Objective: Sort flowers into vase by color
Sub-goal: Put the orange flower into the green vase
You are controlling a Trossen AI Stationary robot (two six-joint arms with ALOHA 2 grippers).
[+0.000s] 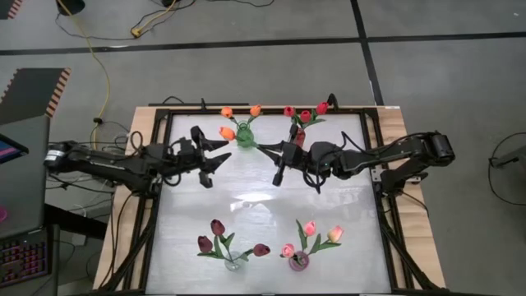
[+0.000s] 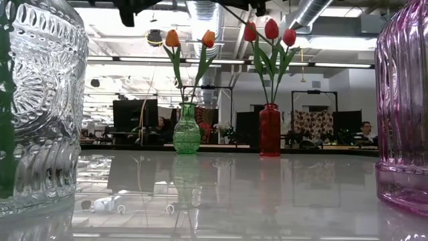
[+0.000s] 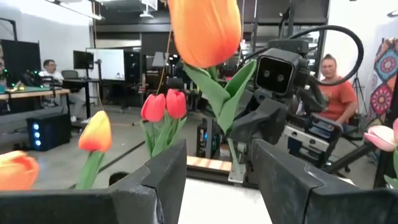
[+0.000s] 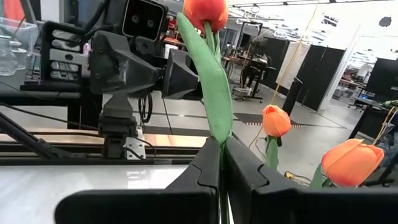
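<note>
My right gripper [image 1: 278, 158] hangs above the table's middle, towards the far side, and is shut on an orange tulip [image 1: 227, 131]. The tulip's head [image 3: 205, 31] reaches over to my left gripper [image 1: 219, 154]. That gripper is open and faces the flower without touching it; its fingers [image 3: 168, 174] stand apart. Two more orange tulips [image 2: 172, 38] stand in a green vase [image 2: 186, 130] at the far edge. Beside it, red tulips [image 2: 271, 29] stand in a red vase [image 2: 269, 130]. My right gripper pinches the orange tulip between its two fingers, low on the green stem and leaf [image 4: 217, 134]. The flower is lifted clear of the table. Its stem and leaf run out ahead of the fingers, and its head [image 4: 205, 9] points at the left arm.
At the near edge, a clear vase [image 1: 233, 261] holds dark maroon tulips and a pink vase [image 1: 298, 261] holds pink tulips. A black frame [image 1: 158, 205] runs round the white tabletop. Beyond the table, people sit at desks, one in an orange shirt [image 3: 336, 87].
</note>
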